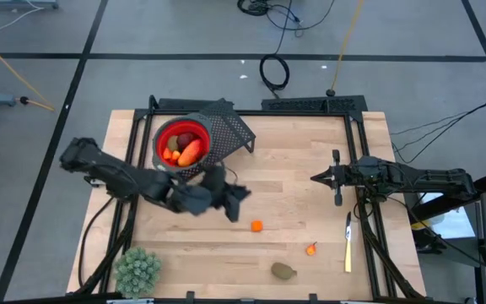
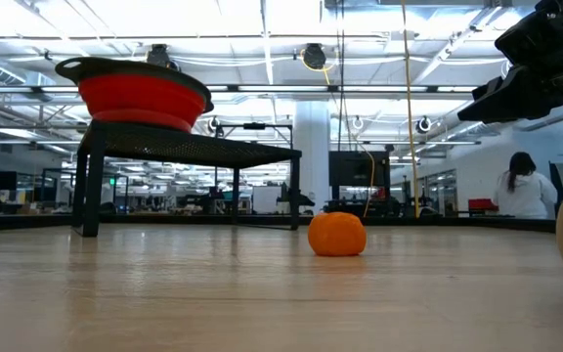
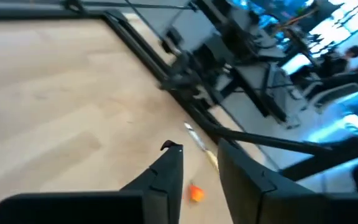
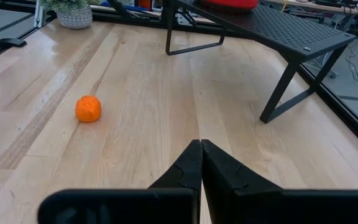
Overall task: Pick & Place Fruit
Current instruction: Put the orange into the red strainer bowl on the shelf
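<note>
Left gripper (image 1: 234,198): raised over the table (image 1: 294,143), just beside the red bowl (image 1: 160,139), on the bowl's side that faces the loose fruit. Fingers (image 3: 166,180) parted by a narrow gap, nothing between them; in the left wrist view, bare wood, the yellow-handled knife and one small orange piece (image 3: 196,193) lying on the table seen through that gap, too blurred to say which piece.

Right gripper (image 1: 317,177): well away from the bowl, across the table, fingers pressed together at the tips (image 4: 201,146) and holding nothing.

Red bowl: sitting on a black mesh stand (image 1: 234,127), already loaded with fruit, among it a longer red-orange piece (image 1: 190,152) and a dark red ball (image 1: 186,138).

Loose fruit, all on the wood and none touched by either gripper:
- orange ball (image 1: 256,225), nearest the bowl of the three, just beyond the left gripper and apart from it; 
- small orange-red piece (image 1: 311,248), farther from the bowl than the ball; 
- brownish-green oval (image 1: 283,271), farthest from the bowl, close to the table edge.

Elsewhere: pale green spiky plant (image 1: 137,270) well clear of the bowl at a table corner; yellow-handled knife (image 1: 348,241) far from the bowl, just past the small orange-red piece.
</note>
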`<state>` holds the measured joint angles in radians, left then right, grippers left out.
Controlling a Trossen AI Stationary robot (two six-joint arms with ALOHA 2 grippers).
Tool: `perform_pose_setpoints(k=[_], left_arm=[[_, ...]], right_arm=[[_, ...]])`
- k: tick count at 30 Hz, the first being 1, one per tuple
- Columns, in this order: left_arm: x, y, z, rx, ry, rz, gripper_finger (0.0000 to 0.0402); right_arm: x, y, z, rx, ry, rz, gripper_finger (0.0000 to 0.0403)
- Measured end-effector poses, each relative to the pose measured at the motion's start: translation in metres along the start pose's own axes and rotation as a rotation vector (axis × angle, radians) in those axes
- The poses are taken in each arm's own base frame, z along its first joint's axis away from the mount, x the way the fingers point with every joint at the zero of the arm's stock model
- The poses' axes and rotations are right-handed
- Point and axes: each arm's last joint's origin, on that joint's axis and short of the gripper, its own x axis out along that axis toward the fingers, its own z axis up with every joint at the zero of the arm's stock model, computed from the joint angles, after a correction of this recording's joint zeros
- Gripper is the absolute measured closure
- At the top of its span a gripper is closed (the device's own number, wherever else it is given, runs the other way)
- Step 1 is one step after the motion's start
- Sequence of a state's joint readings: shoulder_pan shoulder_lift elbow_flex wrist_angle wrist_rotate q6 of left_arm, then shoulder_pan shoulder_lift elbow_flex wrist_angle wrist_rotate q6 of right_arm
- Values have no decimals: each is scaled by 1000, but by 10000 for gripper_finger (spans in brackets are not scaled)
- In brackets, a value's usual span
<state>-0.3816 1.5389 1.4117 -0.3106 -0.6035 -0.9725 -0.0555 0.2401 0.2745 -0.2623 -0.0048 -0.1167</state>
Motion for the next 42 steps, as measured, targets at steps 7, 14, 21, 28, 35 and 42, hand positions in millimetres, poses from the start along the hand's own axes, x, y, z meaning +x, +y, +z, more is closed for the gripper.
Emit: perform_pose_setpoints(k=[7, 14, 21, 28, 35, 42], left_arm=[[25, -14, -37, -66, 6, -57, 352], [37, -27, -46, -47, 24, -28, 395], [49, -40, -46, 9, 67, 41, 400], [72, -50, -49, 61, 183, 120, 401], [97, -51, -57, 135, 309, 219, 401], [110, -36, -63, 150, 394, 305, 401]], right_arm=[[0, 0, 0, 0, 0, 0, 403], [0, 0, 0, -2, 1, 0, 403], [0, 0, 0, -4, 4, 1, 403], [0, 0, 0, -4, 4, 1, 403], [0, 0, 0, -5, 4, 1, 403], [0, 0, 0, -34, 4, 1, 403]])
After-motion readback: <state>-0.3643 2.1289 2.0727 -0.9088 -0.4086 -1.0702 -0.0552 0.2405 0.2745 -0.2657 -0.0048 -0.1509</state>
